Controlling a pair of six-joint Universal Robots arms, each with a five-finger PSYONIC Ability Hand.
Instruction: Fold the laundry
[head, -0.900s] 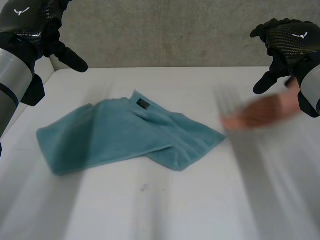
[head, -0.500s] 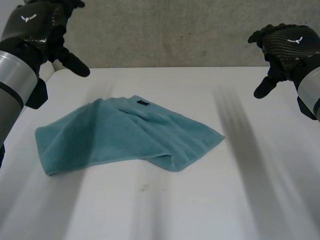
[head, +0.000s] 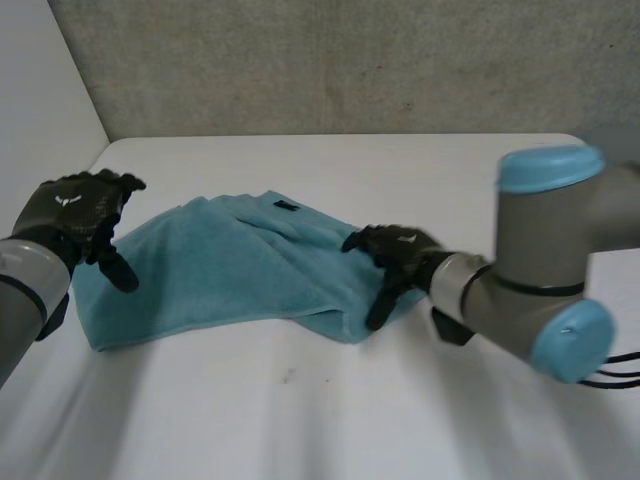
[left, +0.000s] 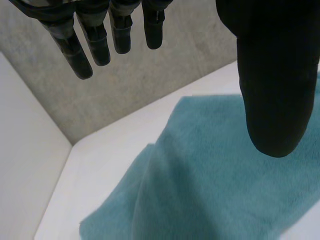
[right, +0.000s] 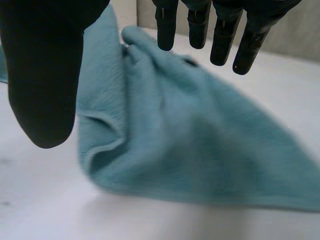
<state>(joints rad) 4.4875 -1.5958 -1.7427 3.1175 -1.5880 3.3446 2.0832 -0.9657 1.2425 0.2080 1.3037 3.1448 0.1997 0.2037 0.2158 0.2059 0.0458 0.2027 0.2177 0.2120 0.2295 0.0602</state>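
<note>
**Colleague:** What has changed at your end?

**Operator:** Nearest me is bare white desk (head: 300, 420). Beyond it the teal towel (head: 220, 275) lies loosely doubled over, mid-desk, just where it lay a moment ago. The change is my arms. Both were raised and wide apart, and now I have the right low at the towel, the left still well above it.

**Colleague:** Where exactly?

**Operator:** My right hand (head: 398, 252) is over the towel's right corner, by the rolled front edge. My left hand (head: 72, 212) is over its left edge. Both are released, with fingers (right: 200, 22) straight, thumb spread away and nothing grasped. I cannot tell whether the right touches cloth; the left does not. Farther back is a small dark label (head: 286, 207), then the grey wall (head: 350, 60).

**Colleague:** Meaning?

**Operator:** I judge the reach still under way and the pinch next. No fold is made yet.
</note>
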